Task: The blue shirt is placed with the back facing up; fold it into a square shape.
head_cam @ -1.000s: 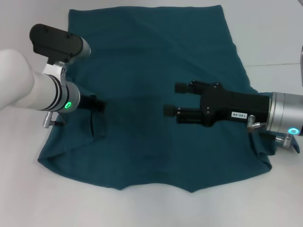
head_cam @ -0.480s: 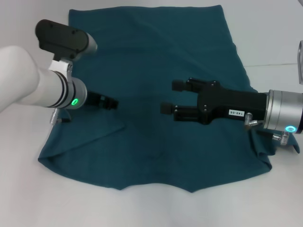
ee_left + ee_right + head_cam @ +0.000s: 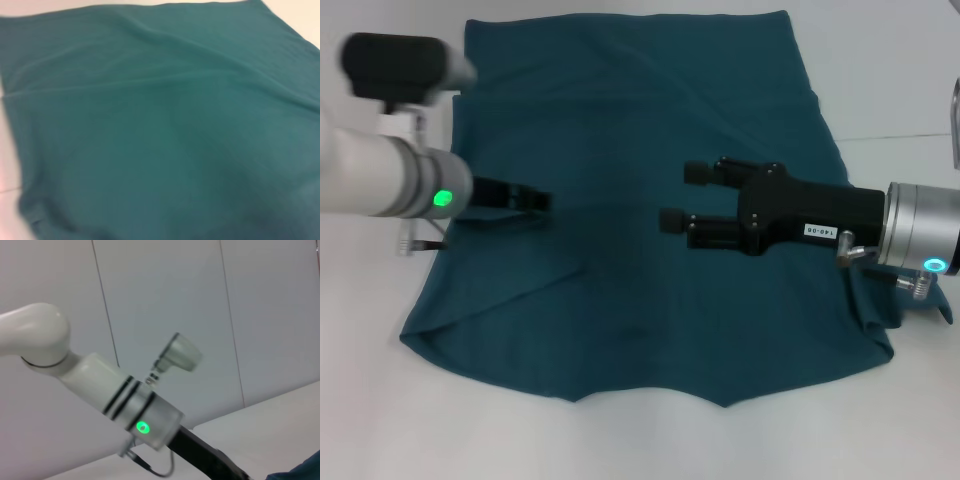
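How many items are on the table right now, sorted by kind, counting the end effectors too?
Shirts: 1, the blue shirt, spread flat on the white table.
End effectors: 2, the left end effector over the shirt's left part and the right end effector over its middle, open and holding nothing.
Total: 3.

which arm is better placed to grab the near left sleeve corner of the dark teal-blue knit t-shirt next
Probably the left. The left gripper hovers over the dark teal-blue knit T-shirt on that side, above the folded sleeve. The right gripper, fingers open, is mid-shirt, farther away.
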Motion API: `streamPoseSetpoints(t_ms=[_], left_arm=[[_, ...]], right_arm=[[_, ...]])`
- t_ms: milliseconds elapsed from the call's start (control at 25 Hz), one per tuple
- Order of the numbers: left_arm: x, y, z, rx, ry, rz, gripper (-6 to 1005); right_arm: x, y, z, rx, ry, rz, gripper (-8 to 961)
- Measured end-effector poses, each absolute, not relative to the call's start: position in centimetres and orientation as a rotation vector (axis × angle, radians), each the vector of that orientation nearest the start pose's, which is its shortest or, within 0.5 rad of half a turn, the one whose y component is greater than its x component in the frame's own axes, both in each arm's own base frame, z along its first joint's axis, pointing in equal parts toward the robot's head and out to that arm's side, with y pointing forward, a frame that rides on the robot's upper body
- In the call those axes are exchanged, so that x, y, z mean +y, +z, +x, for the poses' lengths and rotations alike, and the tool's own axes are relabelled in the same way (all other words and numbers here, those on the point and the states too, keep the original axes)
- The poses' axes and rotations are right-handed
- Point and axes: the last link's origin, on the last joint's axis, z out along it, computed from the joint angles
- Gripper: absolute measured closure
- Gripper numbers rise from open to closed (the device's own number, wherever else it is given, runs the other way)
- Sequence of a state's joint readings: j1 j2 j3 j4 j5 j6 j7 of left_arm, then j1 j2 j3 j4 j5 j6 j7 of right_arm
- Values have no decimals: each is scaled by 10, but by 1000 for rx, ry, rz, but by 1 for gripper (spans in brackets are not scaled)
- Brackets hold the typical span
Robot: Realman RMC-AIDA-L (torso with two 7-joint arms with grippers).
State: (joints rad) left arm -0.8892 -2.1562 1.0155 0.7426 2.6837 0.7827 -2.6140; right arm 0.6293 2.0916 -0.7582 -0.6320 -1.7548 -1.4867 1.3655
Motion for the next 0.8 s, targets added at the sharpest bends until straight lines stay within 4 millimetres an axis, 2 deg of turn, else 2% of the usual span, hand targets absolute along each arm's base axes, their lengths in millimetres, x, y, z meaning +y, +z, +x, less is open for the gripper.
streamPoseSetpoints(t_ms=[120,280,560,800], left_arm=[[457,-8,-201,-1179,-86,-2097,394],[444,27,-231,-1305,-110,-2025,398],[413,58,-264,-1545,-98,-2000,398],[382,79,-274,-1618,-72,-1992,397]], right_arm=[[372,5,202,484,950,-2624,72],[375,11,196,477,948,-2620,72],[385,29,184,501,890,-2623,72],[388,41,171,489,814,-2650,72]])
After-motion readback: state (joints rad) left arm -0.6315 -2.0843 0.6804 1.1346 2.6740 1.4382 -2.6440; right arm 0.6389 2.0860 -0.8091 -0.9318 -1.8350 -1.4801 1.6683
